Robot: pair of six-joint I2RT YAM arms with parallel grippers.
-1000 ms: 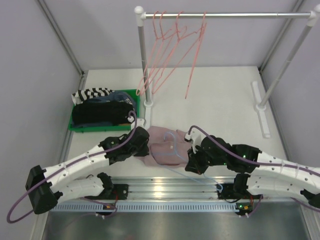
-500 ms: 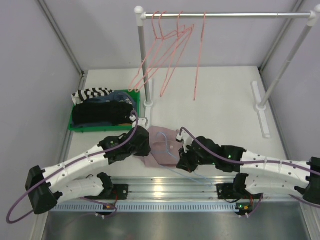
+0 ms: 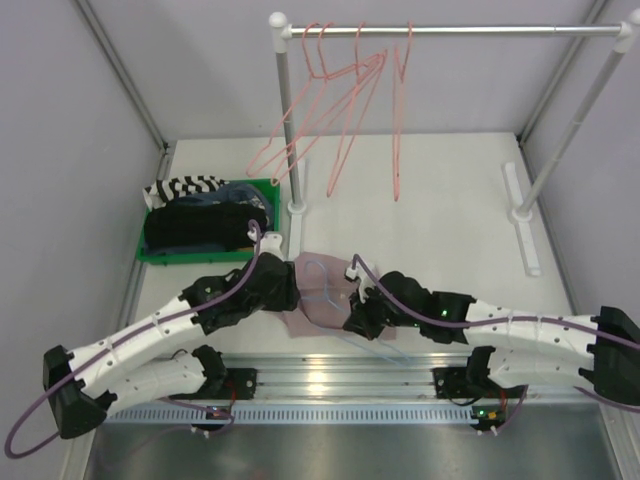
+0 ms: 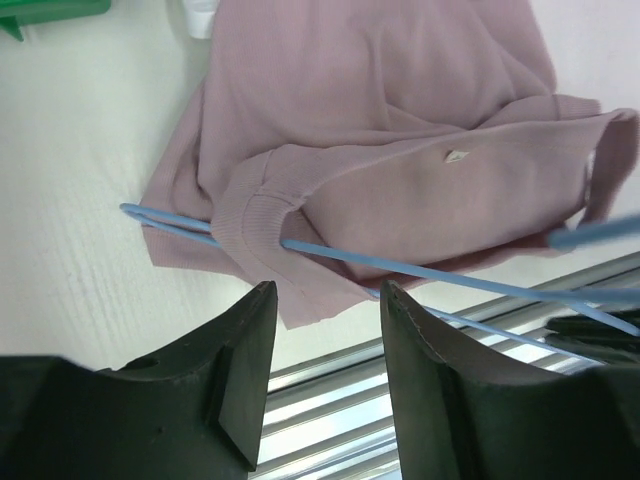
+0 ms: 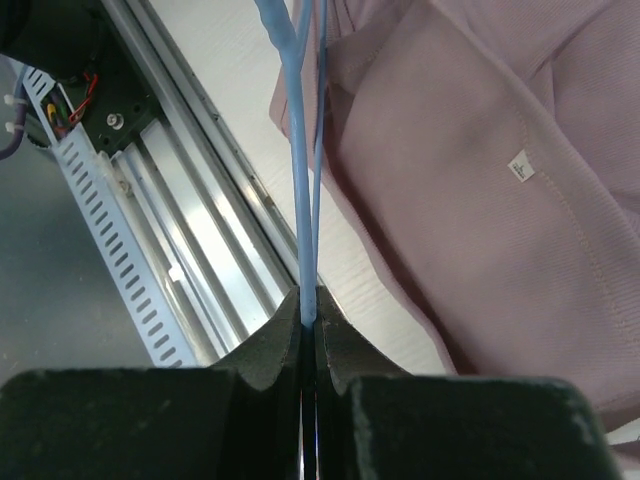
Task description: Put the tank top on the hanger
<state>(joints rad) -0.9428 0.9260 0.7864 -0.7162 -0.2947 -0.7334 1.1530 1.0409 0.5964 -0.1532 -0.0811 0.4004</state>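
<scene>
Table (image 3: pixel 450 200): we found tank top (image 3: pixel 318 300) lying crumpled at near edge, between both arms. Hanger (image 4: pixel 340 253): one wire end threaded through armhole, tip poking past fabric. We saw right gripper (image 5: pixel 310 312) clamped on hanger wire, and left gripper (image 4: pixel 325 300) with fingers apart, empty, just beside hem. We judged threading half done. Next move called for easing second shoulder over free hanger end.

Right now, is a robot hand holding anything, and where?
The right gripper pinches the blue hanger partway along one wire. The left gripper is open and empty.
</scene>
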